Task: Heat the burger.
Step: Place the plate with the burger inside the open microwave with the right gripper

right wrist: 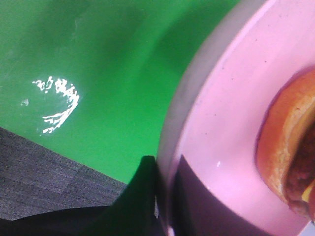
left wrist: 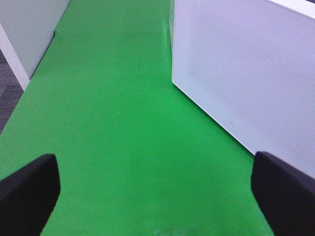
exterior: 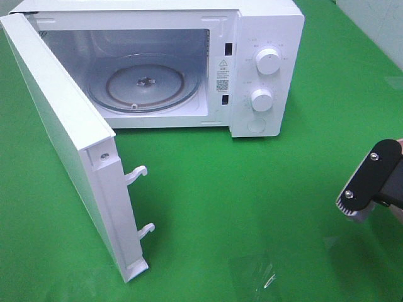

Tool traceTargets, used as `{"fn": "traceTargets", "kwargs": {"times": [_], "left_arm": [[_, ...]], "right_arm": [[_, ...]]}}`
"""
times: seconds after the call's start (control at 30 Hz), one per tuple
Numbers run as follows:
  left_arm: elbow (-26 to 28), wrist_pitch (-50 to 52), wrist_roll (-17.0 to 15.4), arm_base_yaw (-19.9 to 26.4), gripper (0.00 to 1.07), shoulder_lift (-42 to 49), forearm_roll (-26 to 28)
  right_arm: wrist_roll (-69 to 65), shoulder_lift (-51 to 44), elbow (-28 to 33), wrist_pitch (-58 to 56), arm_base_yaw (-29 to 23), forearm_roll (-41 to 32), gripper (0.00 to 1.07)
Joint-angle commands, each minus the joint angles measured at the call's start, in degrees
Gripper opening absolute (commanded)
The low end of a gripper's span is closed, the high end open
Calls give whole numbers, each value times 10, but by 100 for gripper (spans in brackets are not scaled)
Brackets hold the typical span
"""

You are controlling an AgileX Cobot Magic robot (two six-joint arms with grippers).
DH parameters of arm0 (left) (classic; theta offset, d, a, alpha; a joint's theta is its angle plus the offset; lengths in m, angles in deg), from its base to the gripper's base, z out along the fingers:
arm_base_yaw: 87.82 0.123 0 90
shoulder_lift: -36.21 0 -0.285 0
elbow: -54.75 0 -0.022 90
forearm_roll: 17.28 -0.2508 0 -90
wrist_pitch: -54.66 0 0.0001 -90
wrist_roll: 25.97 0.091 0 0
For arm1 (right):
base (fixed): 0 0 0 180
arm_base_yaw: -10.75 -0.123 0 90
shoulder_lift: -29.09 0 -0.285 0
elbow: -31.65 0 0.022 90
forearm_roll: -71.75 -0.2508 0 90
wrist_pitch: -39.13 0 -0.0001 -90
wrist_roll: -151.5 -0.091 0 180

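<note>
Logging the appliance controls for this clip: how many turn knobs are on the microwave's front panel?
2. The upper knob sits near the top of the control panel; the lower knob is directly beneath it. None seems hidden.

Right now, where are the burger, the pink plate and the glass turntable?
burger (right wrist: pixel 288 147), right wrist view, bun's brown edge.
pink plate (right wrist: pixel 231 98), right wrist view, bare inner surface.
glass turntable (exterior: pixel 173 82), exterior high view, bare glass.
</note>
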Motion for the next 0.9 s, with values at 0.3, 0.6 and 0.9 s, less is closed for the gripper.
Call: {"fn": "traceTargets", "kwargs": {"times": [0.3,0.6,0.9], "left_arm": [[0,3,-2,-1,100,10,2],[0,3,-2,-1,100,10,2],[0,3,-2,-1,100,10,2]], "right_arm": [[5,-3,2,-9,-1,32,0],[55,-3,2,32,-1,33,0],[95,-3,2,59,-1,52,0]]}}
